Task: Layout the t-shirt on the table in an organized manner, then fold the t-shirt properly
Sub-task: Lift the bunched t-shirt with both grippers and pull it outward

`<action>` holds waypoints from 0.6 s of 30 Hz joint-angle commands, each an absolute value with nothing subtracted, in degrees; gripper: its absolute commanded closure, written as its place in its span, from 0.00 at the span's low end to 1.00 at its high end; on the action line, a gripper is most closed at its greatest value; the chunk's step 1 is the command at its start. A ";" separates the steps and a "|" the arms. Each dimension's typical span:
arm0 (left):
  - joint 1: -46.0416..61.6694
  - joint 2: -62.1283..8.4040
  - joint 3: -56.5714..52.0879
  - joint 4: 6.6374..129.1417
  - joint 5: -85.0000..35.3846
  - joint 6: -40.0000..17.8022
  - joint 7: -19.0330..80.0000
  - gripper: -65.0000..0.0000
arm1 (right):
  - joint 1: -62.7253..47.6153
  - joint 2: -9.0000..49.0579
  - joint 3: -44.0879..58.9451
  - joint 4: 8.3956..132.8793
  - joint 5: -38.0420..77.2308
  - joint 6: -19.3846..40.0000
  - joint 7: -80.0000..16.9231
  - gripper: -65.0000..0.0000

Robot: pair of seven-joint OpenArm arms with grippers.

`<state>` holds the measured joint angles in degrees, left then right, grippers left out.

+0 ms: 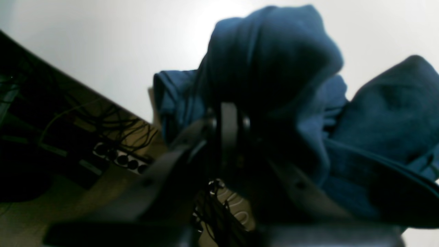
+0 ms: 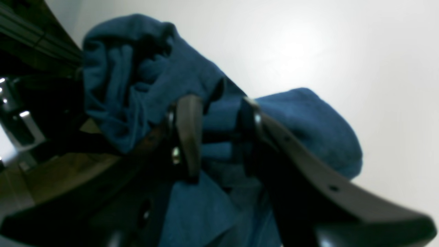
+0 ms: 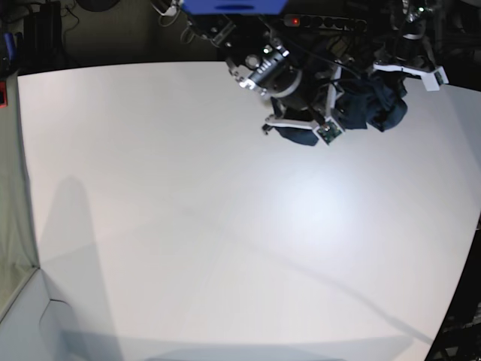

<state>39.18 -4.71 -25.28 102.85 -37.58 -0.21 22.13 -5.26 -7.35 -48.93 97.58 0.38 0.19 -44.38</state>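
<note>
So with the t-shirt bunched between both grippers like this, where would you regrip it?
Probably a hem or sleeve edge of the t-shirt, from above: it hangs crumpled at the far edge of the table, with no edge laid out yet.

A robotics lab or test room: a large bare white counter point(image 3: 188, 226) with a curved edge fills the base view, two robot arms reach in from its far side, and behind them lie a power strip point(image 3: 323, 22), tangled black cables point(image 1: 113, 120) and dark equipment on the floor.
</note>
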 commanded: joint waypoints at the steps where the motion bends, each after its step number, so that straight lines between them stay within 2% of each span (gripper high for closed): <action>1: 39.69 -4.79 -25.36 103.60 -37.67 0.13 22.37 0.99 | -4.79 -9.00 -49.54 98.33 0.48 0.31 -42.95 0.68; 5: 39.69 -4.79 -25.27 103.69 -37.67 0.13 22.46 0.99 | -4.26 -9.00 -49.54 98.24 1.89 0.31 -43.21 0.66; 10: 39.69 -4.79 -25.27 103.69 -37.67 0.13 22.46 0.99 | -3.12 -9.00 -49.54 97.01 8.31 0.31 -42.68 0.37; 12: 39.69 -4.79 -25.27 103.87 -38.02 0.13 22.46 0.99 | -2.77 -9.00 -49.54 96.84 9.71 0.31 -42.68 0.30; 14: 39.69 -4.79 -25.27 103.87 -37.85 0.13 22.46 0.99 | -2.59 -9.00 -49.54 96.84 10.59 0.31 -42.68 0.27; 18: 39.69 -4.70 -25.19 103.87 -38.02 0.13 22.46 0.99 | -1.36 -9.00 -49.54 96.66 11.03 0.31 -42.51 0.26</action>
<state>39.18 -4.60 -25.08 103.02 -37.60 -0.21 22.26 -2.15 -7.73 -49.36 95.74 10.22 0.16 -44.01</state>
